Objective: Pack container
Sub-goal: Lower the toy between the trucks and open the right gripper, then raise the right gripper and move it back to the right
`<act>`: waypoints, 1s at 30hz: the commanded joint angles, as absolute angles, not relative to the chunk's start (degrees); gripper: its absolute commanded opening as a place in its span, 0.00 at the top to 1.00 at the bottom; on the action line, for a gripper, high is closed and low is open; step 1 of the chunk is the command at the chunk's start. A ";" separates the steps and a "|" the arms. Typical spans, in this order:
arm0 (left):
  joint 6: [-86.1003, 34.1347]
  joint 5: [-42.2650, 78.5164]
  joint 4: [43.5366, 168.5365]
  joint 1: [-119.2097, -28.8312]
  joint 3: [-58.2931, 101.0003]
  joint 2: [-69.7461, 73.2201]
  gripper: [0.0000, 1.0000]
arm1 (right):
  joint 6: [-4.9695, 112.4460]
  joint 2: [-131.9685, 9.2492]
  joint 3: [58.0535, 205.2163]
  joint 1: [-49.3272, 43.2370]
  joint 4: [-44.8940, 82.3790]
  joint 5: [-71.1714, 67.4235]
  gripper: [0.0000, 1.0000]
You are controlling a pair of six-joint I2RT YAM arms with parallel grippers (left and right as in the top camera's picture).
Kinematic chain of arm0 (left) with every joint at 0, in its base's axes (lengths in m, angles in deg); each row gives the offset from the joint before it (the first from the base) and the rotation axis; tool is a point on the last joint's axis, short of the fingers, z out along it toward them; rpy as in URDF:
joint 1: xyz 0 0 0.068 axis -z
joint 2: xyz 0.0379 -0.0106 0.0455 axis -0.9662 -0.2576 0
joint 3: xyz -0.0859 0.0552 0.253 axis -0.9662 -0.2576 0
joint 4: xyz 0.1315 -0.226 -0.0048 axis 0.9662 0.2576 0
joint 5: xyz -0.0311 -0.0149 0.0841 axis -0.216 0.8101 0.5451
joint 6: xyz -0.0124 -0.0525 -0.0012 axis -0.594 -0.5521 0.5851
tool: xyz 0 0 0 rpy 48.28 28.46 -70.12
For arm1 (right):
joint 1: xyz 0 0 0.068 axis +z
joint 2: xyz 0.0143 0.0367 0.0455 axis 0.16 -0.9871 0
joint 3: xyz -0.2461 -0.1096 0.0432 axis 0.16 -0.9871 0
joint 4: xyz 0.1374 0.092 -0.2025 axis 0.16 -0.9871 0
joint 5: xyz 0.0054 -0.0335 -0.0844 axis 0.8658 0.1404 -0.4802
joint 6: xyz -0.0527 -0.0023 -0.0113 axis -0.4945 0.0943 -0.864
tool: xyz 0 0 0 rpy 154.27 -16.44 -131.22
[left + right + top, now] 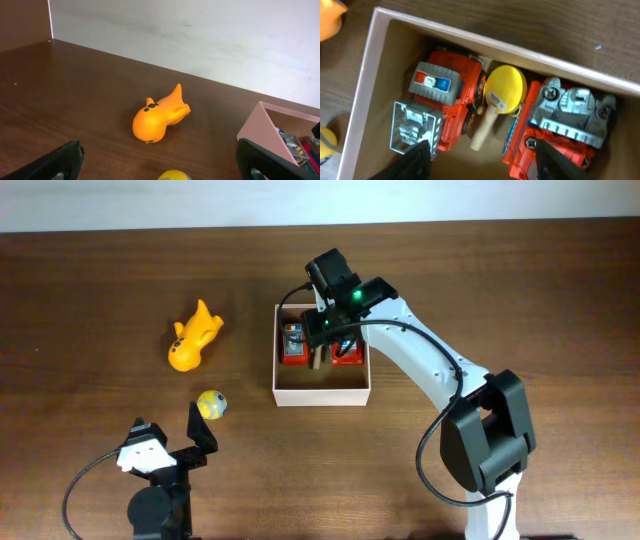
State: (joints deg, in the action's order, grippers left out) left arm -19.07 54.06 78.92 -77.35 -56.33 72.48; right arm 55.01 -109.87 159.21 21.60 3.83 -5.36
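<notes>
Right claw (pixel 481 150) spread, empty, arm stretched over container (pixel 320 398) mid-worktop. Left claw (pixel 168 425) spread wide at near edge. Inside: two red trucks (pixel 452 100), one yellow paddle (pixel 506 89). Outside: one orange toy (pixel 193 338), one ball (pixel 211 404).

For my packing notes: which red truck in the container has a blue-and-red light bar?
The truck left of the yellow paddle in the right wrist view; the other truck shows a grey screwed plate instead.

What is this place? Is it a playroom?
Probably a robot lab bench, not a playroom: a white robot arm reaches over a brown wooden table, a plain white wall stands behind it, and toy trucks lie in a container.
</notes>
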 commanded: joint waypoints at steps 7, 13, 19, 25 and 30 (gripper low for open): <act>-17.91 53.62 78.77 -77.59 -56.68 72.76 0.01 | 51.86 -109.78 165.07 21.23 4.85 -5.21 0.27; -17.91 53.64 78.77 -77.59 -56.68 72.76 0.01 | 51.90 -109.17 179.82 17.75 -7.13 -18.47 0.05; -17.91 53.64 78.77 -77.59 -56.68 72.76 0.01 | 51.88 -109.15 187.75 10.60 -18.43 -36.48 0.01; -17.91 53.62 78.77 -77.59 -56.68 72.76 0.01 | 51.90 -109.19 187.01 0.48 -22.91 -38.47 0.01; -17.91 53.64 78.77 -77.59 -56.68 72.76 0.01 | 52.34 -109.26 186.55 -7.56 -23.04 -36.70 0.01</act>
